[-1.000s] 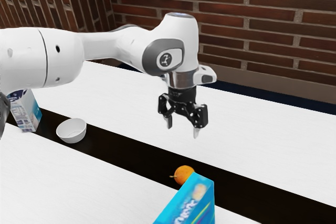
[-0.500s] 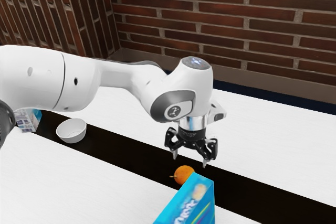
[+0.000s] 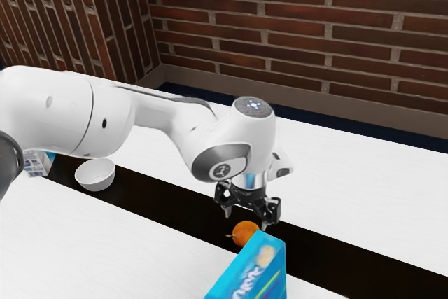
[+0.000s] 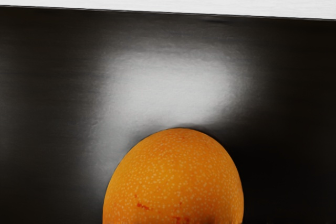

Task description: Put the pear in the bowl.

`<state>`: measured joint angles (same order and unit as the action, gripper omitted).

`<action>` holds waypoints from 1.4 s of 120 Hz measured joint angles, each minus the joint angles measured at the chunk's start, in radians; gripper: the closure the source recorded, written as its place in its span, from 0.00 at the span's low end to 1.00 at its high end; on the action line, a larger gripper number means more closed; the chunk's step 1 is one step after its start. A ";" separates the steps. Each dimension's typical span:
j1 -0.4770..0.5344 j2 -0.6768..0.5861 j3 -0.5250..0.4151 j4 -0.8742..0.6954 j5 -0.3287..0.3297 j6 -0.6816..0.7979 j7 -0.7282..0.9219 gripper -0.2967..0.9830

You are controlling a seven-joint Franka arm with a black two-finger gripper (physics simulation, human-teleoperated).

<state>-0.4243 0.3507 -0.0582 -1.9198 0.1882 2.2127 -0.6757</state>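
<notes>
My gripper (image 3: 245, 220) is open in the exterior view, low over the dark strip, its fingertips standing apart just above and behind the pear. The orange pear (image 3: 245, 233) lies on that strip with its stem toward the exterior view's left; the blue box covers a bit of its near side. In the wrist view the speckled pear (image 4: 176, 182) is large at the lower edge, right under the hand. The white bowl (image 3: 96, 174) stands upright at the exterior view's left, well away from the gripper.
A blue box (image 3: 253, 271) stands close in front of the pear. Partly behind the arm, a white and blue carton (image 3: 36, 163) stands beyond the bowl. The dark strip (image 3: 168, 204) runs between white table surfaces, with a brick wall behind.
My hand has come down from high above the strip to just over the pear, lately shifting slightly toward the exterior view's left. Pear, bowl and blue box have not moved.
</notes>
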 joint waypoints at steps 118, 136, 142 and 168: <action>0.024 0.048 -0.003 -0.082 -0.035 0.178 0.236 0.39; 0.028 0.048 -0.003 -0.086 -0.047 0.182 0.249 0.45; 0.028 0.047 -0.003 -0.089 -0.048 0.182 0.251 0.46; 0.035 0.031 -0.003 -0.090 -0.046 0.182 0.256 0.50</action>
<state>-0.3889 0.3814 -0.0609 -2.0099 0.1425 2.3947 -0.4192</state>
